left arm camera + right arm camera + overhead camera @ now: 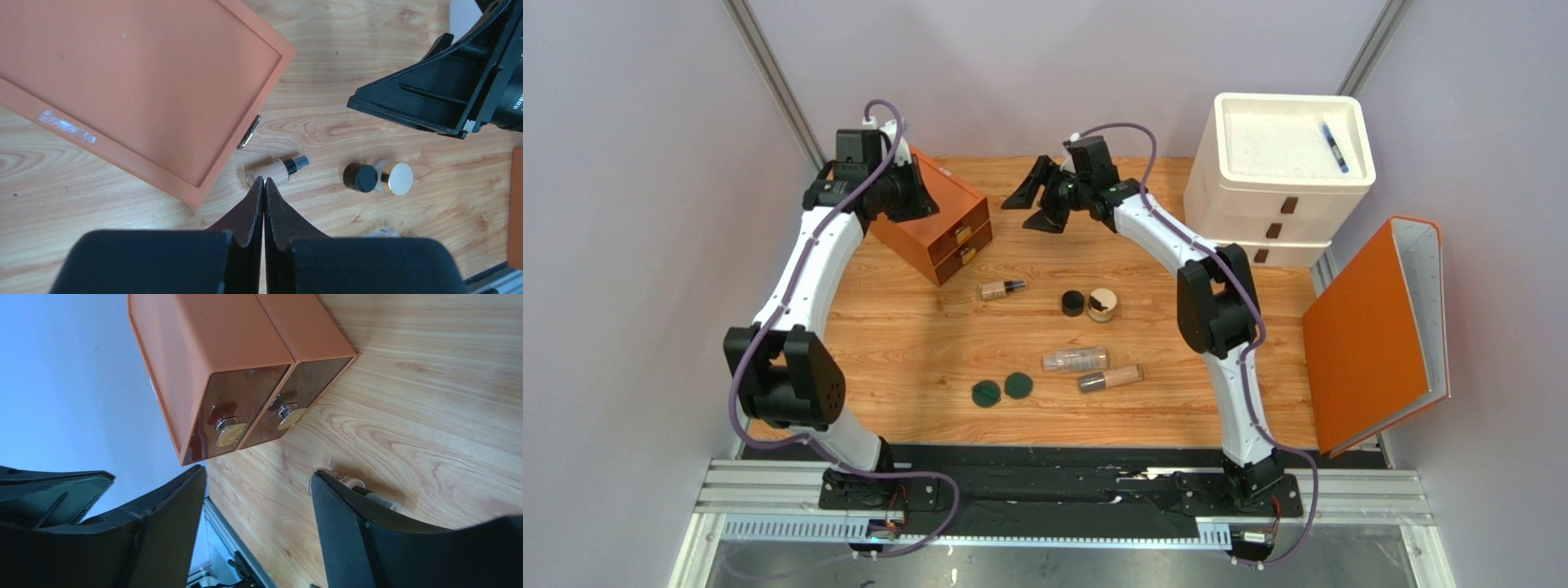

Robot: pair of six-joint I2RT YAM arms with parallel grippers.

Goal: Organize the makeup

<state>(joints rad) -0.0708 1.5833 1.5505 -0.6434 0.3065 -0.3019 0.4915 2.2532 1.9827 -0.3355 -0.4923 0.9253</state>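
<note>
From above: wooden table [891, 355] with both arms reaching toward its far side. Left gripper [913, 196] over the orange drawer box [946, 239] at far left. Right gripper [1030, 211] near the far edge at centre, jaws apart and empty.

Makeup lying loose on the wood:
- beige bottle [1001, 289] just in front of the drawer box
- black cap [1073, 303] touching the tan jar [1102, 304] near the middle
- closer in, clear bottle [1075, 360] beside a second beige bottle [1109, 379]
- to their left, dark-green disc [986, 395] just beside a second disc [1019, 386]

At far right, white drawer unit [1277, 184] with a blue pen [1333, 147] on top, and an orange binder [1376, 331] leaning alongside.

From the left wrist: fingers pressed together with nothing between, tips above the beige bottle by the drawer box corner. Black cap and jar to the right.

From the right wrist: fingers wide apart, gap empty. Two drawer fronts with gold knobs ahead. One bottle end showing past a finger, too hidden to identify.
</note>
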